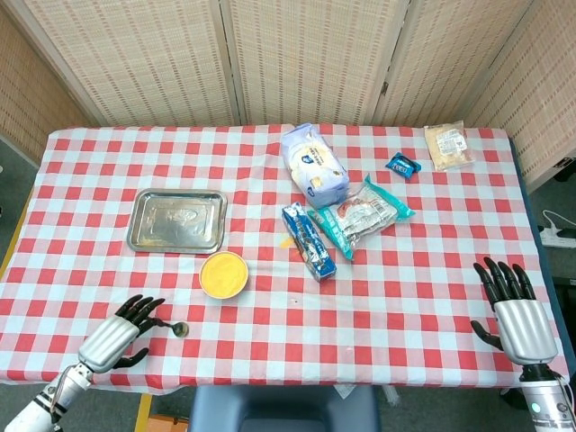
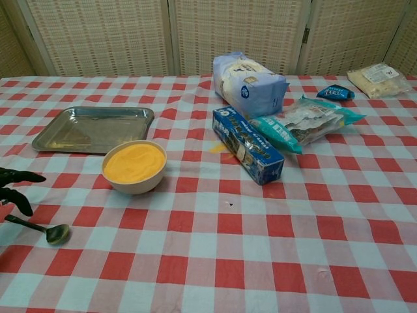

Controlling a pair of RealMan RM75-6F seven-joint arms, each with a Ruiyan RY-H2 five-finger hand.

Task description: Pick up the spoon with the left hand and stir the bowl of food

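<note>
A small dark metal spoon (image 1: pixel 171 326) is seen lying flat on the red-and-white checked tablecloth (image 1: pixel 405 279) near the front edge, its bowl end pointing toward the right, just in front and to the left of the cream bowl of yellow food (image 1: pixel 224 274). The left hand (image 1: pixel 117 335) is positioned over the spoon's handle with its dark fingers (image 2: pixel 18 177) spread apart; nothing is gripped, and contact with the handle cannot be told. The right hand (image 1: pixel 515 310) is held at the table's right front corner, fingers spread and empty. A shiny rectangular metal tray (image 1: pixel 176 220) is set behind the bowl.
</note>
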